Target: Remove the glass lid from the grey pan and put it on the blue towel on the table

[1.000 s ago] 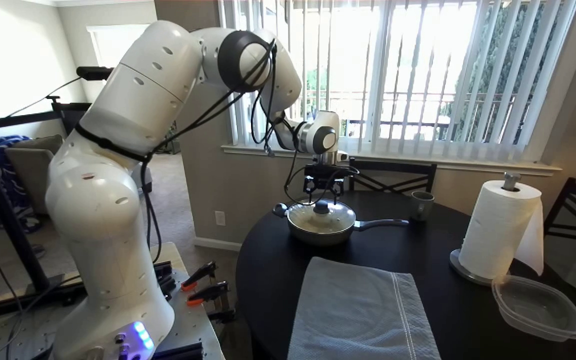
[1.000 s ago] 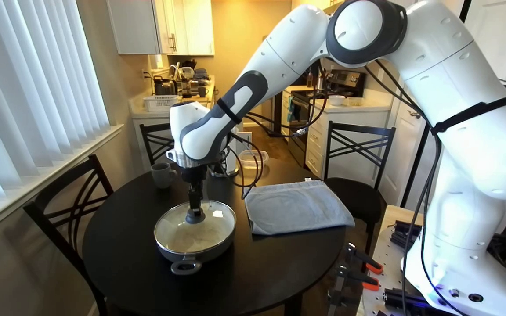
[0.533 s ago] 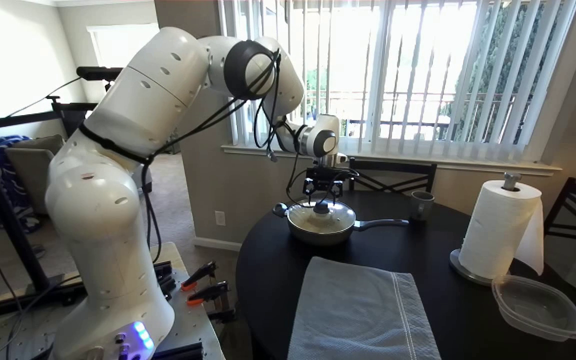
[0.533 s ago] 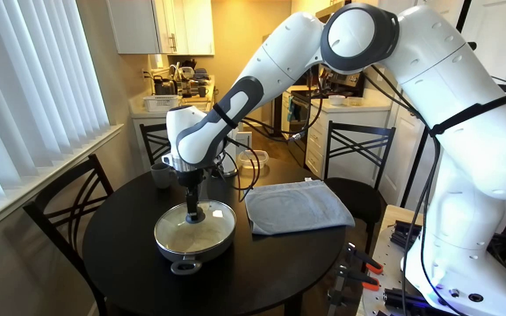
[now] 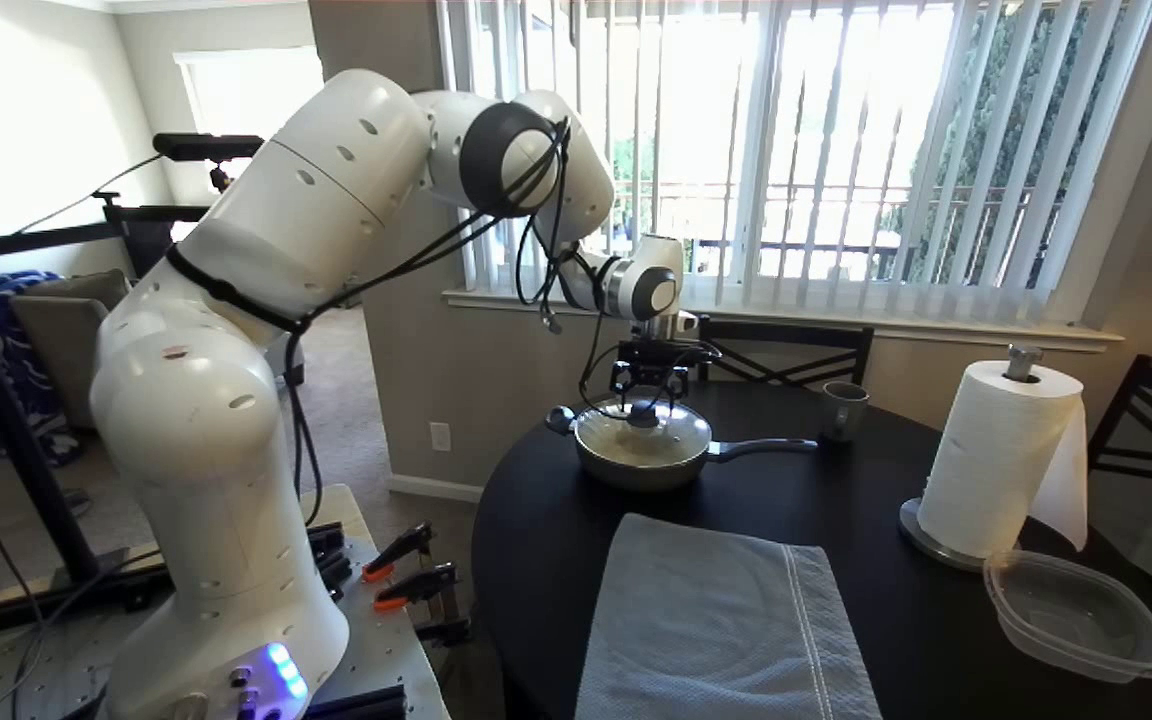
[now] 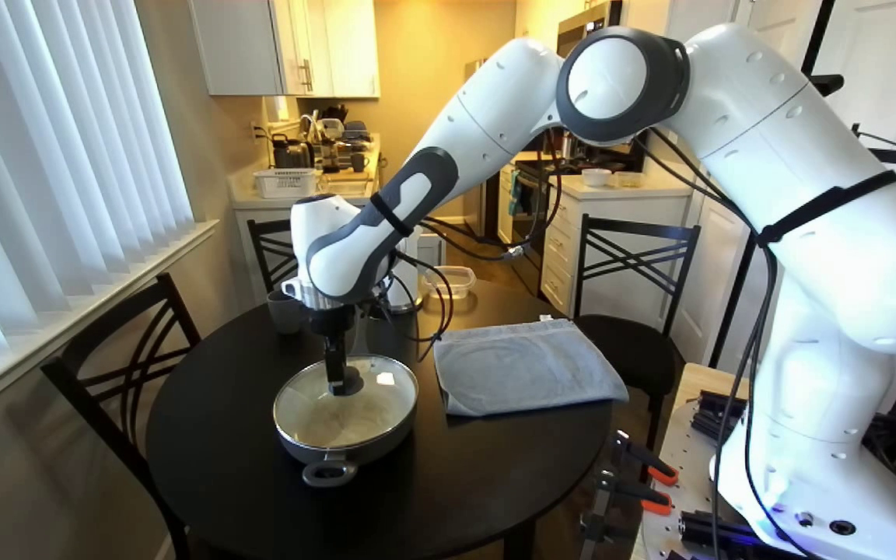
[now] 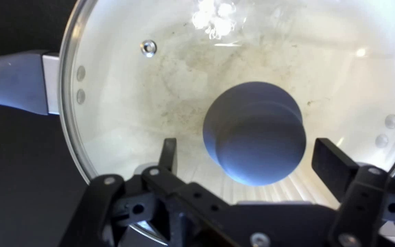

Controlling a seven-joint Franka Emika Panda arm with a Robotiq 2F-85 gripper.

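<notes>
The glass lid [image 7: 122,103] sits on the grey pan [image 5: 641,475], its dark round knob [image 7: 259,147] at the centre. The pan also shows in an exterior view [image 6: 362,451]; its long handle [image 5: 766,446] points towards the mug. My gripper [image 7: 245,142] is open above the lid, one finger on each side of the knob with gaps. In the wrist view the knob lies between the fingertips and somewhat beyond them. The gripper shows low at the knob in both exterior views [image 5: 648,405] [image 6: 337,389]. The blue towel [image 5: 716,620] lies flat on the dark table [image 5: 536,560].
A grey mug [image 5: 843,412] stands near the end of the pan handle. A paper towel roll [image 5: 996,460] and a clear plastic container [image 5: 1076,625] stand on the table beyond the towel. Dark chairs [image 6: 635,264] surround the table, and a window with blinds is beside it.
The arm has lowered steadily, and the gripper has come down around the knob, shifting slightly left in an exterior view. The lid, pan and towel have not moved.
</notes>
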